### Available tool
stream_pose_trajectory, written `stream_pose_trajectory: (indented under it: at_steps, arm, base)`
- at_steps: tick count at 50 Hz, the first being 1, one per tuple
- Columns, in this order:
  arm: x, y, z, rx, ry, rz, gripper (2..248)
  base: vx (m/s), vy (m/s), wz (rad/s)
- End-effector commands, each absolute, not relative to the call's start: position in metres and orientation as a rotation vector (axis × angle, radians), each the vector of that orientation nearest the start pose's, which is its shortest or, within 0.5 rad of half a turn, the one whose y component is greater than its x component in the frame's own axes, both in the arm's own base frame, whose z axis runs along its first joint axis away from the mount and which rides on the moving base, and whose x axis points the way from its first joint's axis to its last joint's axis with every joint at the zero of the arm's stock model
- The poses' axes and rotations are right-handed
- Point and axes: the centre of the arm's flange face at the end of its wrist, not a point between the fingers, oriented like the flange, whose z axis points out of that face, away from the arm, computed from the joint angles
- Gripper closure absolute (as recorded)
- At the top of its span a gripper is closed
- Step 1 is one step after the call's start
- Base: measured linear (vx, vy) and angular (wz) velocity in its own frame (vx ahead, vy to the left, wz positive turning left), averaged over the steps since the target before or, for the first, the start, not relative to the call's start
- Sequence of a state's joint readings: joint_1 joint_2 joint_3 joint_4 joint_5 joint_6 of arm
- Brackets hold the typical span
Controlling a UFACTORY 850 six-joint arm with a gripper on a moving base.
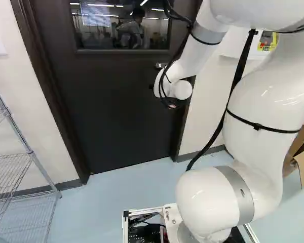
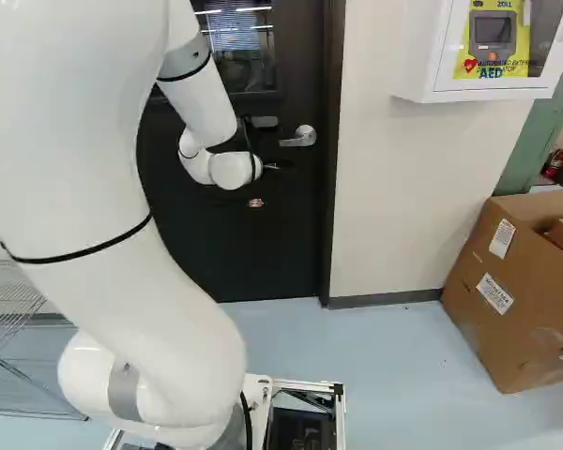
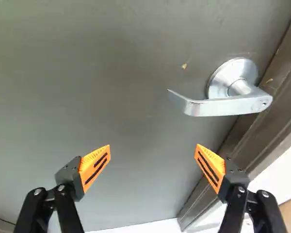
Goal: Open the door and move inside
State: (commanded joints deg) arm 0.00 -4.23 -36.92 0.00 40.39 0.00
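Two-fingered, black, orange-padded tool: spread apart | off-centre from curved silver metal lever | so could miss, scraping flat dark door

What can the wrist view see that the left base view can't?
Only the wrist view shows the door's silver handle and the orange pads on the end effector.
Only the left base view shows the wire shelf and the door's window.
Both show the dark door and its frame.
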Motion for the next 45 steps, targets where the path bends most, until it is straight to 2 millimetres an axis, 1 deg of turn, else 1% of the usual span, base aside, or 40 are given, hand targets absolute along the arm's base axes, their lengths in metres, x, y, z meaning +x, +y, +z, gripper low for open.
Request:
stream_pose_trajectory:
  at_steps: [19, 25, 32, 45]
  arm:
    - [0.429, -0.01, 0.469, -2.495, 0.03, -1.933, 3]
    - [0.419, -0.013, 0.474, -2.484, 0.039, -1.954, 3]
    - [0.413, -0.015, 0.481, -2.47, 0.046, -1.979, 3]
    - [0.41, -0.016, 0.494, -2.439, 0.048, -2.018, 3]
  base:
    - [0.0, 0.0, 0.0]
    - [0.0, 0.0, 0.0]
    - [0.0, 0.0, 0.0]
    - [0.0, 0.0, 0.0]
